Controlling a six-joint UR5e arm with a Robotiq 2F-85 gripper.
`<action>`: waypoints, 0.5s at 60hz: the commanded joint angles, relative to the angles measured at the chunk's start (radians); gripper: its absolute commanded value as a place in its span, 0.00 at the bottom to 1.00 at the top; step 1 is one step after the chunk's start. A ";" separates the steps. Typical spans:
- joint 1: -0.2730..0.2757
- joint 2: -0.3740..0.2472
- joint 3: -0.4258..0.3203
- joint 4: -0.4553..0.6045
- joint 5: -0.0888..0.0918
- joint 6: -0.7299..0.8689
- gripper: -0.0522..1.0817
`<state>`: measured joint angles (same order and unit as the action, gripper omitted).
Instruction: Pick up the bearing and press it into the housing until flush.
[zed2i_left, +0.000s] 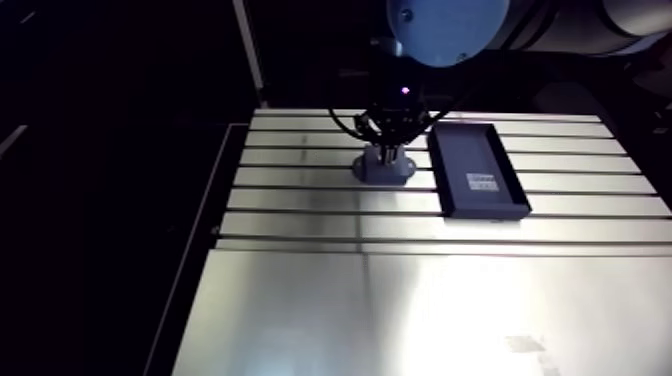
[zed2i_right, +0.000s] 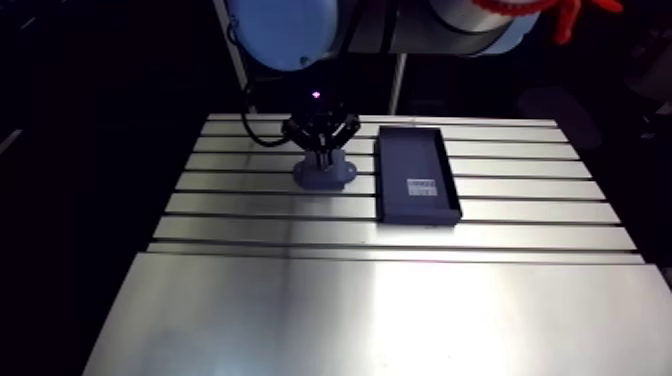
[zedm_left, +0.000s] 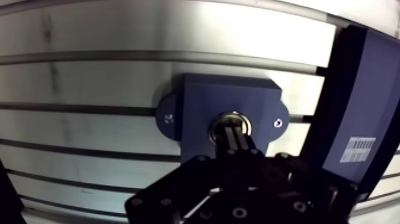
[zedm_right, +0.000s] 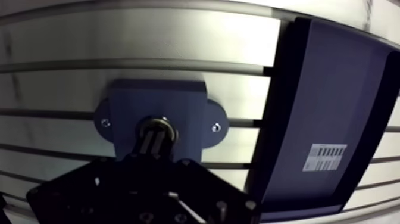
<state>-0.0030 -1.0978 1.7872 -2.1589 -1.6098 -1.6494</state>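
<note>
Near the far end of the slotted table (zedm_left: 89, 83), the gripper (zedm_left: 235, 134) stands straight down over the blue-grey housing (zedm_left: 196, 101). Its fingers (zedm_left: 229, 140) are pressed close together, with only a thin line between them, and their tips rest on the bearing (zedm_left: 215, 122). That bearing shows as a shiny ring seated in the housing's central bore. Just beside the housing lies a dark, shallow tray (zedm_right: 333, 89), with a white barcode label (zedm_right: 324, 156) inside it.
</note>
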 joint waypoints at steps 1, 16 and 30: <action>0.000 0.000 0.001 0.000 0.000 0.000 1.00; 0.003 0.000 0.001 0.000 0.000 -0.002 1.00; 0.006 -0.003 -0.007 0.001 0.003 -0.002 1.00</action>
<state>-0.0003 -1.0978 1.7870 -2.1590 -1.6093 -1.6512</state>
